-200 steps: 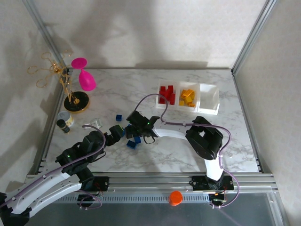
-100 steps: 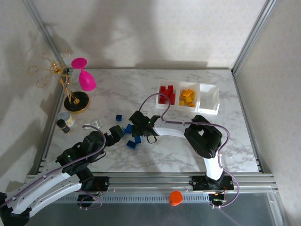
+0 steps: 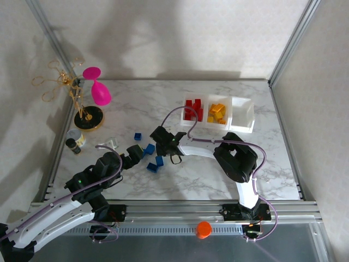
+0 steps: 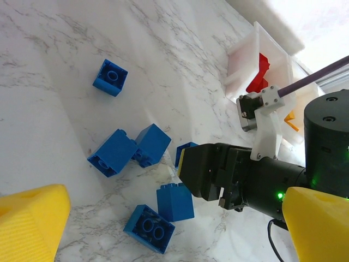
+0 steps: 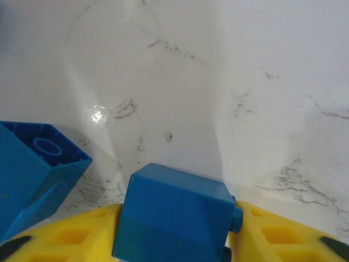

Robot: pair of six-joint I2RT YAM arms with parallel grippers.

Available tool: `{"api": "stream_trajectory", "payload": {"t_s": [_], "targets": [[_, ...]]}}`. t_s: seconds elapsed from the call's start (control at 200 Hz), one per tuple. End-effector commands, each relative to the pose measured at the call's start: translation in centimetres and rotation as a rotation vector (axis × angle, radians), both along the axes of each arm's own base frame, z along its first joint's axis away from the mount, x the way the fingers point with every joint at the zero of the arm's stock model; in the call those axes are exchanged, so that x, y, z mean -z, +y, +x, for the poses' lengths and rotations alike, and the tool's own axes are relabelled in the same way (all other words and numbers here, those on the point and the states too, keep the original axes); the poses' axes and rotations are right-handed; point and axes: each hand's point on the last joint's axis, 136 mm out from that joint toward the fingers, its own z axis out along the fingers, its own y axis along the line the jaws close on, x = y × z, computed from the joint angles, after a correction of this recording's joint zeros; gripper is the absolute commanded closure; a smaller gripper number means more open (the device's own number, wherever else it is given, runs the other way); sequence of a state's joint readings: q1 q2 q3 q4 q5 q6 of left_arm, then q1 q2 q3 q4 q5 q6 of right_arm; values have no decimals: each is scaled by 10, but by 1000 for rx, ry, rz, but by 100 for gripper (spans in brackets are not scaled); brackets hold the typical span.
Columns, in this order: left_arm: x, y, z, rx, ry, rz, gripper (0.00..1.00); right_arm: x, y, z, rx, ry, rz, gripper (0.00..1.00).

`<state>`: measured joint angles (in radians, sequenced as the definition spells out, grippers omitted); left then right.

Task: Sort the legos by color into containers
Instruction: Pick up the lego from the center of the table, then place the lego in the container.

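Several blue legos (image 3: 153, 167) lie loose mid-table between the two arms. My right gripper (image 3: 156, 146) is shut on one blue lego (image 5: 174, 213), its yellow fingers (image 5: 82, 237) pressed on both sides just above the marble. In the left wrist view that lego (image 4: 184, 152) peeks out beside the black gripper body. My left gripper (image 4: 175, 210) is open and holds nothing, hovering over two more blue legos (image 4: 149, 228). The containers (image 3: 244, 121) stand at the back right: red legos (image 3: 192, 108) in the left bin, yellow legos (image 3: 217, 113) in the middle one, nothing in the right one.
A pink balloon ornament (image 3: 98, 87) and a gold wire stand on a black base (image 3: 88, 118) sit at the back left. A small black-capped jar (image 3: 74, 141) stands near the left rail. Another blue lego (image 5: 32, 169) lies close left of the held one.
My right gripper has closed on the blue lego and shifted slightly toward the back. The left arm has stayed put.
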<state>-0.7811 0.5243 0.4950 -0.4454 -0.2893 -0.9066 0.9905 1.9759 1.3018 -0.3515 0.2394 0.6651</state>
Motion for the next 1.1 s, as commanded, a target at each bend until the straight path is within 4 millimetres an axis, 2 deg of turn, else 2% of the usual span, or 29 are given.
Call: {"api": "stream_trajectory", "payload": {"t_s": [0.0,0.15,0.345,0.556,0.591,0.771,0.911,1.091], "targets": [[-1,3,4,-26,-13,-8,0,-12,-5,8,16,-24,21,58],[-7,-9,6,24,-32,-30,0,-31,-18,14,49,-49,56,64],[-14,-28,12,89,-37,-36,0,-62,-61,33,158,-114,94,64],[-21,-52,22,157,-48,-55,0,-93,-140,68,347,-196,88,63],[-23,-56,24,167,-50,-57,0,-97,-164,78,410,-213,77,63],[-22,-80,37,218,-43,-48,0,-117,-250,113,631,-299,59,62],[-21,-99,47,255,-38,-52,0,-117,-307,141,764,-324,26,61],[-16,-114,59,276,-23,-33,0,-103,-350,173,861,-320,-18,60]]}}
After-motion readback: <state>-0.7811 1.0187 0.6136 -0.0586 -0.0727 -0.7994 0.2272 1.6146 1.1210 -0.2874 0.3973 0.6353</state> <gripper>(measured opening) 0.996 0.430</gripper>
